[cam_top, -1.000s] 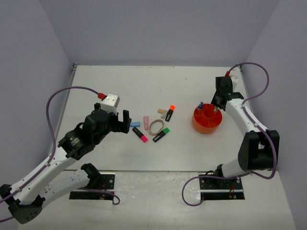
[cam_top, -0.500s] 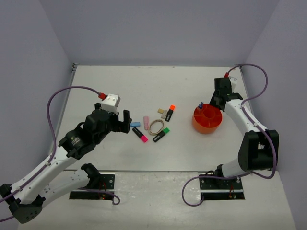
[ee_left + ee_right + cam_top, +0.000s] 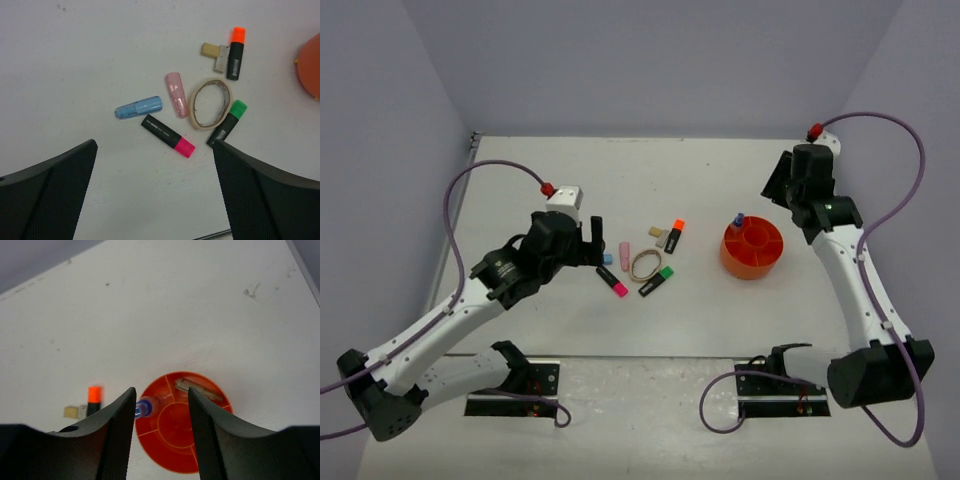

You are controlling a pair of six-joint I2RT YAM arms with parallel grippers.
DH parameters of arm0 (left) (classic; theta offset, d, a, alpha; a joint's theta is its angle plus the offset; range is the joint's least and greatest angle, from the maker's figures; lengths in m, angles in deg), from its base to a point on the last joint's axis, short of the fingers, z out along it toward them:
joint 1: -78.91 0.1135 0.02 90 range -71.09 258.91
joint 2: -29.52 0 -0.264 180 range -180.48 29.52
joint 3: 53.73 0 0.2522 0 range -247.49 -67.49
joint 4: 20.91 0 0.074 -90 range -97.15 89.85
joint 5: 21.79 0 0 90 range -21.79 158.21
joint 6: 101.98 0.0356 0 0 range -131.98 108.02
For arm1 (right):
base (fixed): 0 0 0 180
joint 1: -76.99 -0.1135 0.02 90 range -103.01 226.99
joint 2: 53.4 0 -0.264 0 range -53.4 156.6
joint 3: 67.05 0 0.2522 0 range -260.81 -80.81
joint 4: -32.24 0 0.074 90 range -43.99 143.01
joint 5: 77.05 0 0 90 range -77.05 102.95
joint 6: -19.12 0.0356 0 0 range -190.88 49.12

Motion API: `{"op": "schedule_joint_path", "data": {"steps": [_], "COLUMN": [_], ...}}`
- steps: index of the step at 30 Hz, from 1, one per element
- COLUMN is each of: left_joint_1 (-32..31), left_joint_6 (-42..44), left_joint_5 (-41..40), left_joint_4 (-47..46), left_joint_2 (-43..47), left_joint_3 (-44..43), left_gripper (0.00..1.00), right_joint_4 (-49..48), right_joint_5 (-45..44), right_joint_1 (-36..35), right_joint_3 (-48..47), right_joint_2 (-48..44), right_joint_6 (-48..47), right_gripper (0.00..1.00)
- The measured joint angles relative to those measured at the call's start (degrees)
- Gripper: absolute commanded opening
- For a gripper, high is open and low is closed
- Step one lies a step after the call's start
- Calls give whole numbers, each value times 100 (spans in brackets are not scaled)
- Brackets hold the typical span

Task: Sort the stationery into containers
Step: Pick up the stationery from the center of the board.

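The stationery lies in a cluster mid-table: a pastel blue highlighter (image 3: 138,107), a pastel pink one (image 3: 176,94), a black one with a pink end (image 3: 167,135), a tan roll of masking tape, a black one with a green end (image 3: 227,122), a black one with an orange end (image 3: 235,52) and a tan block (image 3: 211,49). My left gripper (image 3: 590,238) (image 3: 154,146) hangs open just left of the cluster. The orange pot (image 3: 752,262) (image 3: 150,440) holds a blue-white pen (image 3: 738,218) (image 3: 147,406) leaning on its rim. My right gripper (image 3: 778,186) (image 3: 161,392) is open and empty above the pot.
A flat greyish piece (image 3: 197,389) lies in a far compartment of the pot. The pot's edge (image 3: 310,65) shows at the right of the left wrist view. Grey walls stand close on the left, back and right of the table.
My right gripper has let go of the flat greyish piece, opened wider and risen back from the pot. My left arm has moved right, closer to the cluster.
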Motion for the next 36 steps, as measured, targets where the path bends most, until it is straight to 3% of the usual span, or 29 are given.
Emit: {"op": "schedule_joint_path", "data": {"steps": [6, 11, 15, 21, 31, 36], "left_joint_1": [37, 501, 861, 907, 957, 1035], "left_joint_6": [-1377, -2421, -3156, -4088, -4586, -4567], "left_joint_5": [-402, -287, -190, -18, 168, 147], "left_joint_4": [319, 509, 541, 557, 491, 416], "left_joint_2": [-1613, -2634, -3209, -4204, -4850, -4888], "left_joint_3": [-395, -589, -672, -989, -1098, -1119], "left_gripper": [100, 96, 93, 82, 70, 51], "right_joint_4": [208, 438, 475, 469, 380, 351], "right_joint_5": [426, 864, 1180, 1649, 2088, 2181], "right_joint_1": [-843, -1465, -1548, -1551, -1630, -1662], "right_joint_3": [-266, -205, -29, 128, 188, 198], "right_joint_2": [-516, -527, -659, -924, -1154, -1191], "right_joint_6": [-78, -168, -241, -277, -277, -276], "right_gripper": [53, 56, 57, 58, 58, 58]}}
